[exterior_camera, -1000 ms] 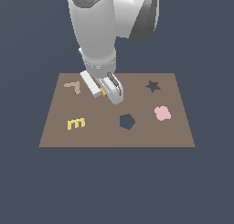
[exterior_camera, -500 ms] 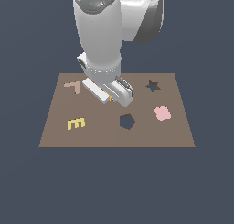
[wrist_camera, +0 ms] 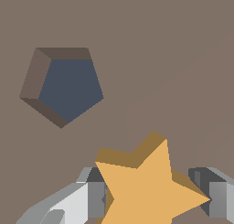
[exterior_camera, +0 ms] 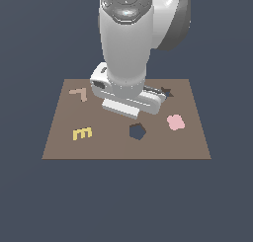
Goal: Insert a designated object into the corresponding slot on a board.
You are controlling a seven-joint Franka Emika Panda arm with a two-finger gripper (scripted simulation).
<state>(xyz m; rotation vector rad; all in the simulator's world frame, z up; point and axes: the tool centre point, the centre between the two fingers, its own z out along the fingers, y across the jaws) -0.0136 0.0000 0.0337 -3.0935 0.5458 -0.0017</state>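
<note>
Carried rightward in the exterior view, the star piece (wrist_camera: 148, 186) rides clenched in the jaws above the board (exterior_camera: 59, 137), its star-shaped slot (exterior_camera: 167, 92) not yet filled.

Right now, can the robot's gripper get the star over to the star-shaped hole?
Probably yes. The gripper holds the star above the board, and the star-shaped hole sits open beside the arm, with nothing lying across it.

No words, numbers or brand marks can be read anywhere. The nearest thing to a letter is a yellow E-shaped piece (exterior_camera: 82, 133) lying on the board (exterior_camera: 59, 147), well apart from the pink flower piece (exterior_camera: 175, 122).
</note>
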